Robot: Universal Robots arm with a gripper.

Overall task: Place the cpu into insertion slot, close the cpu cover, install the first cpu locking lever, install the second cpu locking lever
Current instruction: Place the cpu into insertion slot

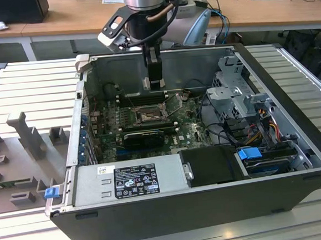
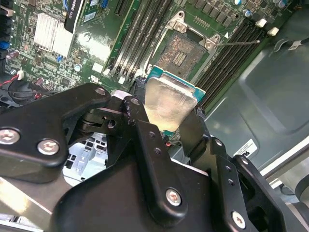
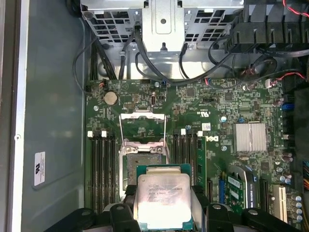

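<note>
Our gripper [image 2: 169, 118] is clamping the cpu [image 2: 171, 99] by two opposite edges, its jaws drawn in to the chip's width. We are holding the chip above the green circuit board [image 3: 212, 106], close to the insertion slot [image 2: 181, 50] but apart from it.

We are judging the risks from that. The fingers are pinching only thin edges, so a slip could be dropping the chip onto the slot's exposed tan-gold contacts. If the chip is going down skewed or off-centre, a corner could be pressing on those contacts and bending them. The cpu cover [image 3: 142, 124] is standing open beside the slot and a thin locking lever [image 2: 239, 42] is lying out to one side. Either could be catching a finger. Long black memory slots [image 3: 101, 159] are crowding both sides.

As for containers, the computer case [image 1: 212, 216] is lying open and holding the board, a power supply [image 1: 129, 181], a drive cage [image 1: 236, 94] and loose cables. We are seeing nothing seated in the insertion slot.
</note>
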